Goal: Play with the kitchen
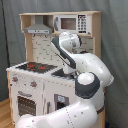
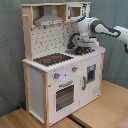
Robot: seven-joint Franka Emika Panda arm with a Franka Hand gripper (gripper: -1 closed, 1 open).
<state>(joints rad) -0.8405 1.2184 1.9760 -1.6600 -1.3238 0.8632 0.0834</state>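
The kitchen (image 1: 30, 82) (image 2: 40, 85) is a white and light-wood toy unit with a dotted back, and it shows in both exterior views. A grey hood (image 2: 50, 20) hangs over the red-ringed hob (image 2: 52, 59). Below it are two knobs (image 2: 56, 76) and the oven door (image 2: 65, 96). My gripper (image 2: 82, 47) points down over the sink area on the second exterior view's right, close to the black faucet (image 2: 72, 44). In the first exterior view my own arm (image 1: 87, 75) covers the sink and most of the gripper.
A toy microwave (image 1: 70, 23) sits on the kitchen's top shelf. A grey curtain (image 2: 12, 50) hangs behind the kitchen. The kitchen stands on a wooden surface (image 2: 100, 112). My arm's bulky white base links (image 1: 60, 115) fill the first exterior view's lower right.
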